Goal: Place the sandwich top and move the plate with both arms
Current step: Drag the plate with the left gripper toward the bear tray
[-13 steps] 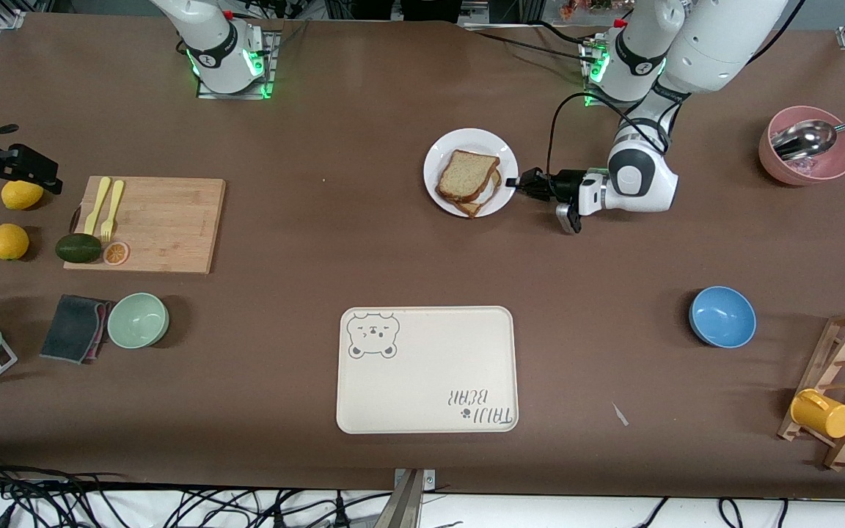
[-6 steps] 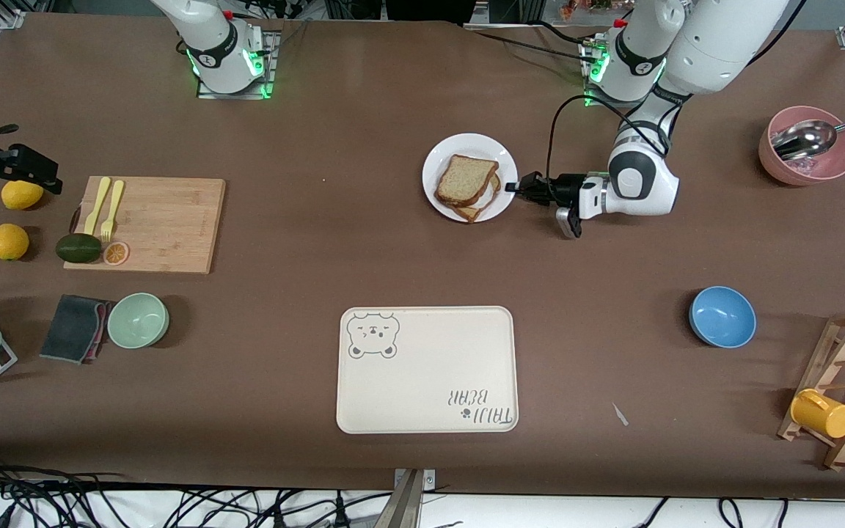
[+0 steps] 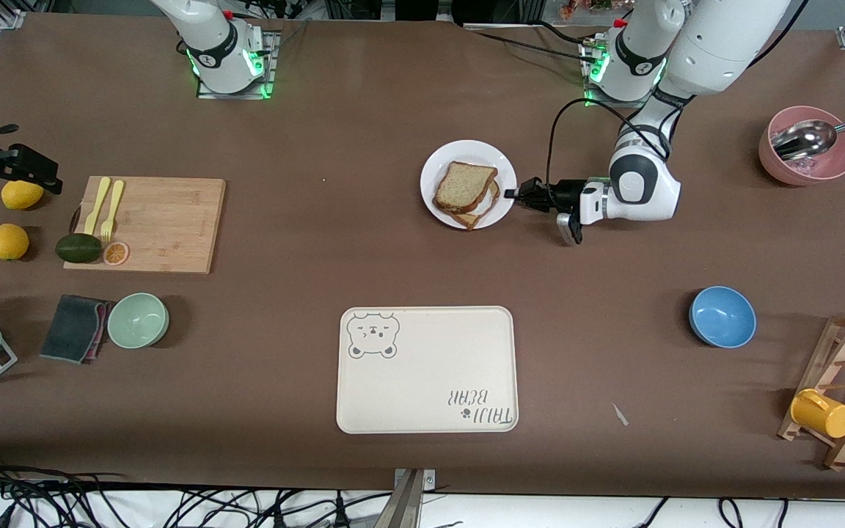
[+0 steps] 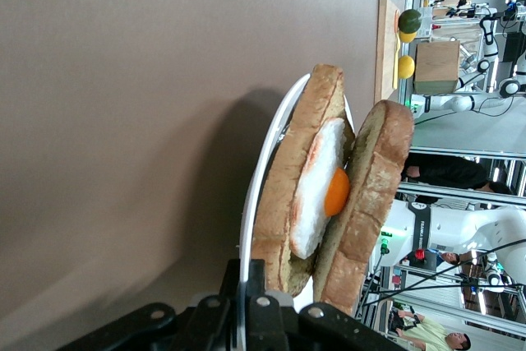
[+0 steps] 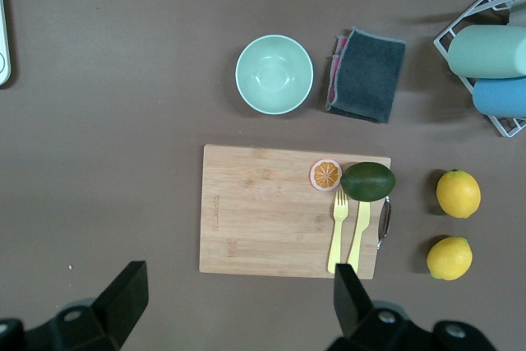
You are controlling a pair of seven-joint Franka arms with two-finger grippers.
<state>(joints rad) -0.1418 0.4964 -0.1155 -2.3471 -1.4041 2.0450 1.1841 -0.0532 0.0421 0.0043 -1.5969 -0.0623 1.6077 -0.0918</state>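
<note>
The right gripper waits high over the cutting board at the right arm's end of the table, its fingers spread wide and holding nothing — so the plate has support on one edge only. In the middle of the table the plate carries the egg toast, and the sandwich top lies on it askew, shifted toward the right arm's end. The left gripper is clamped on the plate's rim at the edge toward the left arm's end. The wrist view shows the rim pinched thinly between the fingers. Likely trouble: carried by that single pinch, the plate could tip or slip, and the loosely stacked top slice could slide off the egg — a jerk or tilt would do it
</note>
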